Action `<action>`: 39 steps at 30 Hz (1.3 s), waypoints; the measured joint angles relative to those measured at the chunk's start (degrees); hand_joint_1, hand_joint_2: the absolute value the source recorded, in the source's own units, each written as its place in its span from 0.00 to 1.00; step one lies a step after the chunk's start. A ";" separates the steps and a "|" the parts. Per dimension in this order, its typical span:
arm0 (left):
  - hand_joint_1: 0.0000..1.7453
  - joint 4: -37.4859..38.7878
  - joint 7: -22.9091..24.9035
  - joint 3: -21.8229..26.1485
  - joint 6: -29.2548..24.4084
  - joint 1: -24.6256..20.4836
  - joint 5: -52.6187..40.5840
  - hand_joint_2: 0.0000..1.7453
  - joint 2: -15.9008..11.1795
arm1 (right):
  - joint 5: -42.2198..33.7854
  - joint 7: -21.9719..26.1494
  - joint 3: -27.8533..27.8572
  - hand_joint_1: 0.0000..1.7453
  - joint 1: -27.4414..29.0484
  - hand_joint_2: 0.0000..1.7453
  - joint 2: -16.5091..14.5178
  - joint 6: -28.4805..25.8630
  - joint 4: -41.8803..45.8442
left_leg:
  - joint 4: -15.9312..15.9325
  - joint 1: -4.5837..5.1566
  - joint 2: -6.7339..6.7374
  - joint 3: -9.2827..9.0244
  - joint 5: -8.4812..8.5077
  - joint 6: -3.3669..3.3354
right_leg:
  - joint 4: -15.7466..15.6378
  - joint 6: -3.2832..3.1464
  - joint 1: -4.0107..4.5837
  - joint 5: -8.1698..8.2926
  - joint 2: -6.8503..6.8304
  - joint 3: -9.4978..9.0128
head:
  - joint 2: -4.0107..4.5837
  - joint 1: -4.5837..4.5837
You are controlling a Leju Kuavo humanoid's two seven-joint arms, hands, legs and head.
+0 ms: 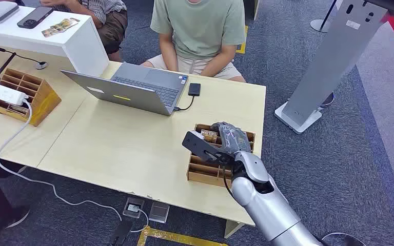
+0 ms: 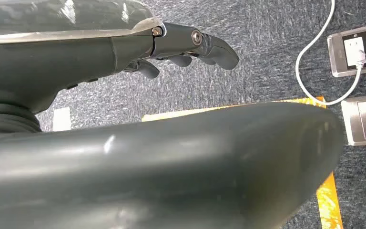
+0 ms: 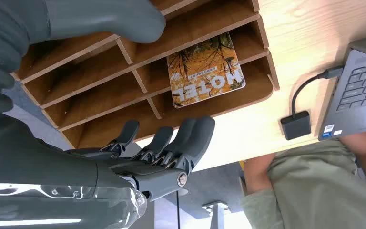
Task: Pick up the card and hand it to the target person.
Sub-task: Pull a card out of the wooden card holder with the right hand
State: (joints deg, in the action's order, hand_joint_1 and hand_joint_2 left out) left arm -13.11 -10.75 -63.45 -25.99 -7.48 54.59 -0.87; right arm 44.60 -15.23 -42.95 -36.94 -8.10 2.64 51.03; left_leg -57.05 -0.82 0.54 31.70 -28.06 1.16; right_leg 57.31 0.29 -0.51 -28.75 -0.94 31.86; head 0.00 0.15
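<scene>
Card [image 3: 206, 70] stands tilted in the wooden organiser [image 1: 201, 173], untouched; your right hand [image 3: 138, 157] hovers over it, fingers spread and empty. Left hand [image 2: 181, 45] hangs loosely curled, holding nothing. You're reaching: next, lower and pinch the card's edge.

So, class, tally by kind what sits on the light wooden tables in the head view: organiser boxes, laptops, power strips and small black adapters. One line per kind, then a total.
Wooden organiser boxes: 2
Laptops: 1
White power strips: 1
Small black adapters: 1
Total: 5
</scene>
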 joint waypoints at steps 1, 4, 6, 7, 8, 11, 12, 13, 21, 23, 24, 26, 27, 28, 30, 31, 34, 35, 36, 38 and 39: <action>0.00 0.00 -0.01 0.00 0.02 -0.01 -0.01 0.00 -0.03 | -0.08 -0.05 -0.01 0.34 0.00 1.00 -0.03 0.00 -0.08 | 0.00 0.00 0.00 0.00 0.00 0.00 | 0.00 0.00 0.00 0.00 0.00 0.00 | 0.00 0.00; 0.00 0.00 -0.08 0.00 0.11 -0.02 -0.10 0.00 -0.14 | -0.33 -0.33 -0.05 0.34 -0.03 1.00 -0.18 -0.02 -0.46 | 0.00 0.00 0.00 0.00 0.00 0.00 | 0.00 0.00 0.00 0.00 0.00 0.00 | 0.00 0.01; 0.00 0.00 -0.14 0.00 0.16 -0.03 -0.27 0.00 -0.21 | -0.53 -0.57 -0.10 0.35 -0.04 1.00 -0.26 -0.04 -0.73 | 0.00 0.00 0.00 0.00 0.00 0.00 | 0.00 0.00 0.00 0.00 0.00 0.00 | 0.00 0.01; 0.00 0.00 -0.16 0.00 0.19 -0.03 -0.37 0.00 -0.26 | -0.64 -0.69 -0.11 0.36 -0.05 1.00 -0.28 -0.05 -0.85 | 0.00 0.00 0.00 0.00 0.00 0.00 | 0.00 0.00 0.00 0.00 0.00 0.00 | 0.00 0.01; 0.00 0.00 -0.18 0.00 0.25 -0.03 -0.44 0.00 -0.30 | -0.73 -0.81 -0.13 0.36 -0.06 1.00 -0.31 -0.07 -0.97 | 0.00 0.00 0.00 0.00 0.00 0.00 | 0.00 0.00 0.00 0.00 0.00 0.00 | 0.00 0.00; 0.00 0.02 -0.27 0.00 0.49 -0.03 -0.51 0.00 -0.41 | -0.84 -1.01 -0.13 0.37 -0.12 1.00 -0.47 -0.11 -1.31 | 0.00 0.00 0.00 0.00 0.00 0.00 | 0.00 0.00 0.00 0.00 0.00 0.00 | 0.00 0.00; 0.00 0.01 -0.30 0.00 0.54 -0.03 -0.52 0.00 -0.43 | -0.85 -1.02 -0.14 0.37 -0.15 1.00 -0.53 -0.12 -1.42 | 0.00 0.00 0.00 0.00 0.00 0.00 | 0.00 0.00 0.00 0.00 0.00 0.00 | 0.00 0.00; 0.00 0.00 -0.31 0.00 0.57 -0.03 -0.54 0.00 -0.44 | -0.86 -1.02 -0.14 0.37 -0.20 1.00 -0.59 -0.12 -1.52 | 0.00 0.00 0.00 0.00 0.00 0.00 | 0.00 0.00 0.00 0.00 0.00 0.00 | 0.00 0.00; 0.00 0.01 -0.28 0.00 0.61 -0.03 -0.56 0.00 -0.48 | -0.86 -1.05 -0.30 0.38 -0.40 1.00 -0.93 -0.11 -2.22 | 0.00 0.00 0.00 -0.01 0.00 0.00 | 0.00 0.00 0.00 0.00 0.00 -0.01 | 0.00 0.01; 0.00 0.00 -0.28 0.00 0.61 -0.03 -0.56 0.00 -0.48 | -0.86 -1.05 -0.34 0.39 -0.47 1.00 -1.00 -0.11 -2.40 | 0.00 0.00 0.00 -0.01 0.00 0.00 | 0.00 0.00 0.00 0.00 0.00 -0.01 | 0.00 0.00; 0.00 0.00 -0.28 0.00 0.61 -0.02 -0.56 0.00 -0.48 | -0.84 -1.05 -0.36 0.40 -0.52 1.00 -1.04 -0.11 -2.49 | 0.00 0.00 0.00 -0.01 0.00 0.00 | 0.00 0.00 0.00 0.00 0.00 -0.01 | 0.00 0.00; 0.00 0.01 -0.30 0.00 0.62 -0.03 -0.56 0.00 -0.48 | -0.72 -1.05 -0.38 0.41 -0.62 1.00 -1.13 -0.13 -2.66 | 0.00 0.00 0.00 -0.01 0.00 0.00 | 0.00 0.00 0.00 0.00 0.00 -0.01 | 0.00 0.00; 0.00 0.02 -0.33 0.00 0.63 -0.03 -0.56 0.00 -0.48 | -0.60 -1.04 -0.39 0.41 -0.69 1.00 -1.17 -0.13 -2.75 | 0.00 0.00 0.00 -0.01 0.00 0.00 | 0.00 0.00 0.00 0.00 0.00 -0.01 | 0.00 0.00; 0.00 0.02 -0.39 0.00 0.64 -0.03 -0.56 0.00 -0.48 | -0.45 -1.03 -0.41 0.42 -0.77 1.00 -1.23 -0.12 -2.86 | 0.00 0.00 0.00 -0.01 0.00 0.00 | 0.00 0.00 0.00 0.00 0.00 -0.01 | 0.00 0.00; 0.00 0.00 -0.52 0.00 0.67 -0.03 -0.57 0.00 -0.49 | -0.19 -0.99 -0.44 0.43 -0.90 1.00 -1.39 -0.11 -3.08 | 0.00 0.00 0.00 -0.01 0.00 0.00 | 0.00 0.00 0.00 0.00 0.00 -0.01 | 0.00 0.00; 0.00 0.00 -0.57 0.00 0.68 -0.03 -0.59 0.00 -0.49 | -0.07 -0.96 -0.48 0.45 -0.92 1.00 -1.49 -0.11 -3.19 | 0.00 0.00 0.00 -0.01 0.00 0.00 | 0.00 0.00 0.00 0.00 0.00 -0.01 | 0.00 0.00; 0.00 0.00 -0.62 0.00 0.69 -0.03 -0.65 0.00 -0.50 | 0.50 -0.87 -0.73 0.47 -0.97 1.00 -1.78 -0.13 -3.58 | 0.00 0.00 0.00 -0.01 0.00 0.00 | 0.00 0.00 0.00 0.00 0.01 0.00 | 0.00 0.01; 0.00 0.01 -0.61 0.00 0.70 -0.03 -0.66 0.00 -0.50 | 0.68 -0.86 -0.82 0.48 -0.98 1.00 -1.87 -0.13 -3.71 | 0.00 0.00 0.01 -0.01 0.00 0.00 | 0.00 0.00 0.00 0.00 0.01 0.00 | 0.00 0.01; 0.00 0.01 -0.58 0.00 0.70 -0.03 -0.67 0.00 -0.50 | 0.81 -0.84 -0.88 0.49 -0.98 1.00 -1.93 -0.14 -3.78 | 0.00 0.00 0.01 -0.01 0.00 0.00 | 0.00 0.00 0.00 0.00 0.01 0.00 | 0.00 0.01; 0.00 0.01 -0.52 0.00 0.70 -0.03 -0.67 0.00 -0.50 | 0.98 -0.75 -0.97 0.49 -1.00 1.00 -2.05 -0.15 -3.90 | 0.00 0.00 0.01 -0.01 0.00 0.00 | 0.00 0.00 0.00 0.00 0.01 0.00 | 0.00 0.00; 0.00 0.01 -0.50 0.00 0.68 -0.03 -0.67 0.00 -0.50 | 1.06 -0.69 -0.99 0.50 -1.00 1.00 -2.12 -0.16 -3.95 | 0.00 0.00 0.01 -0.01 0.00 0.00 | 0.00 0.00 0.00 0.00 0.01 0.00 | 0.00 0.00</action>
State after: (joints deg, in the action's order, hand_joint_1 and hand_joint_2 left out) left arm -13.10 -11.26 -63.45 -25.31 -7.50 53.92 -1.38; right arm 45.66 -15.92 -43.94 -37.94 -10.22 2.49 47.07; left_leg -57.04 -0.82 0.55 31.69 -28.06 1.16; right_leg 57.31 0.28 -0.51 -28.76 -0.93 31.86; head 0.00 0.15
